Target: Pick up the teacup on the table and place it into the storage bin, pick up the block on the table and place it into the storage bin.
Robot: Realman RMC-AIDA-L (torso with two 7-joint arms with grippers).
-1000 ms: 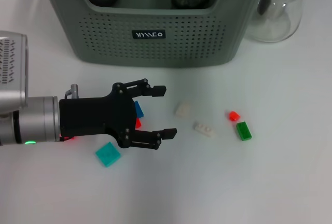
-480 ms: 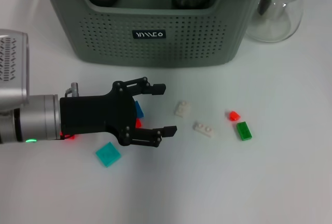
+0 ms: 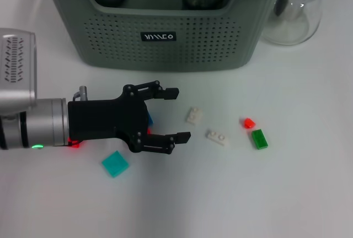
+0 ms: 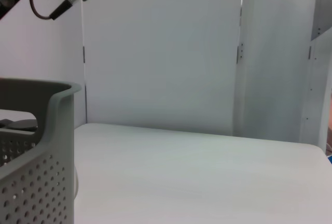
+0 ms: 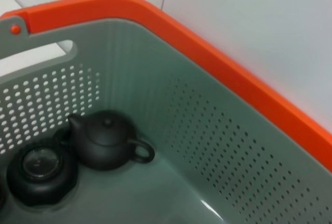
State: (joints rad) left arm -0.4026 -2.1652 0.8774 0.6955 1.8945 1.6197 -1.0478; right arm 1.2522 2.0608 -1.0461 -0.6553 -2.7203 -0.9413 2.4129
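Bearing a black label, the storage bin stands beyond the left gripper's wide-open, empty fingers.

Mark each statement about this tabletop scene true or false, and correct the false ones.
1. The left gripper has its jaws open above the table. True.
2. The green block lies inside the storage bin. False: it lies on the table, beside a small red block.
3. A black teapot sits in the bin. True.
4. The left gripper holds the teal block. False: that block lies on the table, ungripped.
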